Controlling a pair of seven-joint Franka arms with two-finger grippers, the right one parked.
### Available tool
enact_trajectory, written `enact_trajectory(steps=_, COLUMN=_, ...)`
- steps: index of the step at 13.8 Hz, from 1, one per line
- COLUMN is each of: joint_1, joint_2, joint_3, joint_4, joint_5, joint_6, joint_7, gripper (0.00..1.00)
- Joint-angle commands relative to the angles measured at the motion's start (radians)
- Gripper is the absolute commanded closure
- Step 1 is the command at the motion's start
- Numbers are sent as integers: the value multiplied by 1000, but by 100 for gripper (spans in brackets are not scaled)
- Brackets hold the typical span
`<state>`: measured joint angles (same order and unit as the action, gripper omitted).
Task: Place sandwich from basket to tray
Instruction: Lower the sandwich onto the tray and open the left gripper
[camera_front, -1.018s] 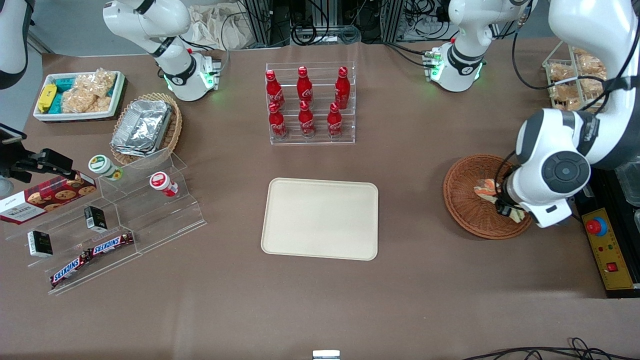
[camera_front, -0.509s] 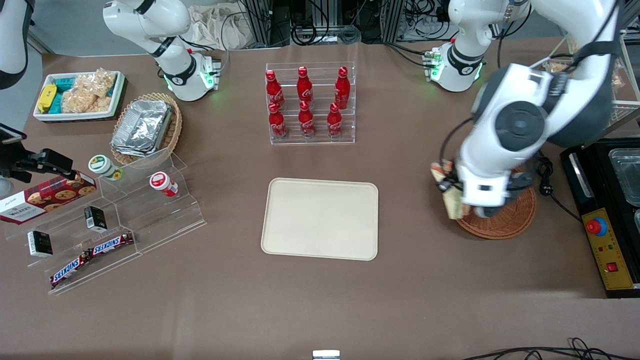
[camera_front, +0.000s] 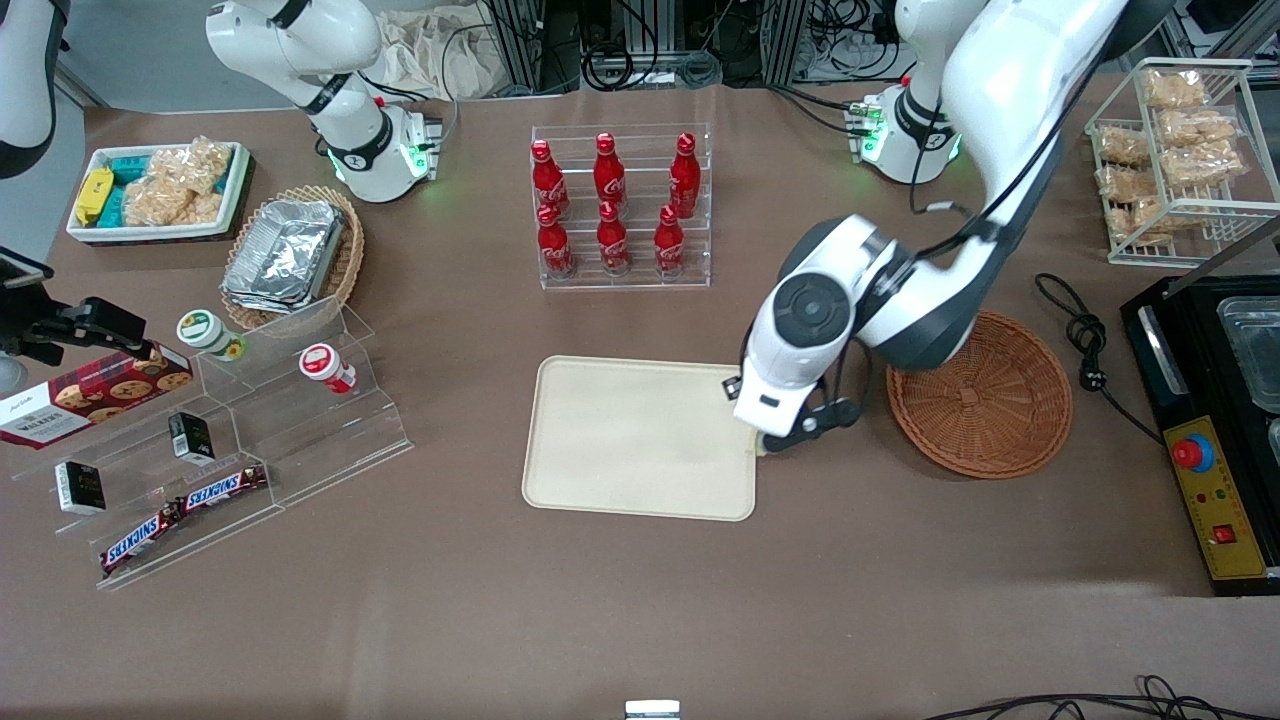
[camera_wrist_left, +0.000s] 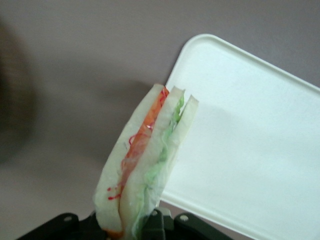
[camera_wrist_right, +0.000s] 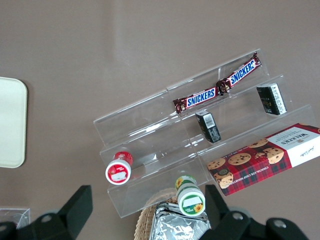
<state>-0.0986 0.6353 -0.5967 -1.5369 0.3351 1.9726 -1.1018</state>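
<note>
Left wrist view: the wedge sandwich (camera_wrist_left: 145, 165) is held pinched at its base by the tool (camera_wrist_left: 145, 227), above the tray (camera_wrist_left: 250, 140) edge at its 3 o'clock. Soft, light, easily crushed; the basket (camera_front: 980, 395) is emptied.

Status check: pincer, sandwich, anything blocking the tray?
Pincer shut on sandwich, held over the tray edge nearest the basket. Basket holds nothing. Nothing on the tray.

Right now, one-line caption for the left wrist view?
Gripper holds the wrapped sandwich above the tray edge.
</note>
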Motion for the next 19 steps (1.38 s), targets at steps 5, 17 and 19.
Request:
enact_trajectory(steps=5, joint_1=-49, joint_2=167, joint_3=5, joint_4=143, joint_5=94, joint_6=55, joint_7=2, gripper=100)
enact_trajectory(steps=17, joint_1=-56, joint_2=155, joint_3=9, joint_4=146, joint_5=105, joint_6=88, joint_7=2, gripper=0)
enact_trajectory(steps=19, joint_1=-43, joint_2=86, joint_3=9, joint_4=146, joint_5=102, joint_6=28, joint_7=8, gripper=0)
